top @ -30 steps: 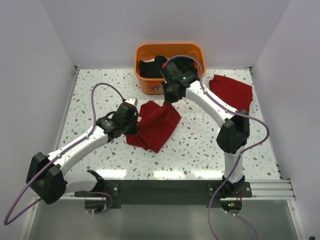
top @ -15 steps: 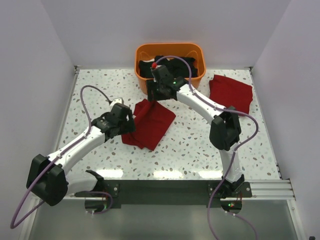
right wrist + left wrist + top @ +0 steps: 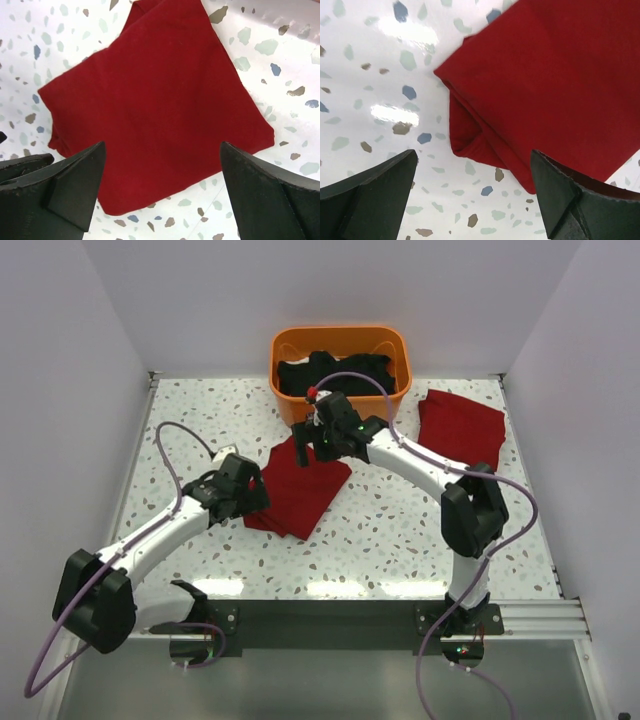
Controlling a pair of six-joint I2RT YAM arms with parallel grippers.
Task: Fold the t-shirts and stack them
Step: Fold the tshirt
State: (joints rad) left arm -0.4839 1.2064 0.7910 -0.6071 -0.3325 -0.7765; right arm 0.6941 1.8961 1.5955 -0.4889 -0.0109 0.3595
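Cloth of one plain dark red covers the middle of the speckled table (image 3: 400, 530): a folded t-shirt (image 3: 305, 490), lying askew with one corner pointing towards the orange basket (image 3: 340, 337) at the far edge. A second t-shirt (image 3: 462, 425), folded too, lies well apart near the far right corner. The basket holds a heap of dark clothes (image 3: 335, 370). The right arm covers part of its front wall, so I cannot tell whether any writing is there. No view shows lettering on either shirt that I can read.

The left hand (image 3: 248, 492) sits at the near shirt's left edge. The right hand (image 3: 303, 440) hangs over its far corner, between shirt and basket.

From above, the fingers are too small to judge; the wrist cameras settle it. The left wrist view shows the left hand (image 3: 472, 160) with its fingers wide apart and nothing between them. Beyond them is a corner of the shirt (image 3: 555, 85), where the stacked layers and a tucked fold show along the edge. The right wrist view shows the right hand (image 3: 162, 150) likewise spread and holding nothing, looking down on the shirt (image 3: 155, 110) as a smooth, roughly square slab. Whether either hand touches the cloth I cannot tell.
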